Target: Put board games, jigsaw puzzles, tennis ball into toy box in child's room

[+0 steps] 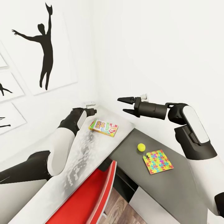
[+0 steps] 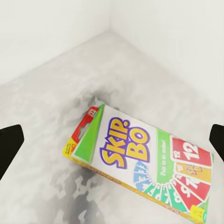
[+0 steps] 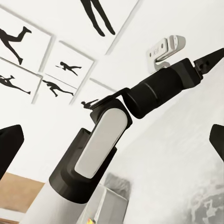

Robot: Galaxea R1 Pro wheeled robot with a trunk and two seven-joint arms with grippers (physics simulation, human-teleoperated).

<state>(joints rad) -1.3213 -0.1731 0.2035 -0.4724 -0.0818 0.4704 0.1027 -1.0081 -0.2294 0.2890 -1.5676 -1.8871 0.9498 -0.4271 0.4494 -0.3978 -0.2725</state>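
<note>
A yellow-orange-green "SKIP BO" board game [image 1: 104, 128] lies flat on the pale table top [image 1: 77, 155] near the wall corner. My left gripper [image 1: 93, 111] hovers just behind it. In the left wrist view the box [image 2: 140, 158] sits below and between the widely spread fingertips [image 2: 9, 149], so that gripper is open and empty. My right gripper [image 1: 125, 105] hangs open in the air above the table corner, holding nothing. The tennis ball [image 1: 141, 147] and one multicoloured jigsaw puzzle [image 1: 157, 161] rest on the lower dark grey wing. The toy box and the bed are out of view.
A red chair [image 1: 90, 196] is tucked against the table's front edge. White walls meet behind the table corner, with black silhouette pictures [image 1: 43, 46] on the left wall. In the right wrist view my left forearm [image 3: 107, 140] stretches across in front of those pictures.
</note>
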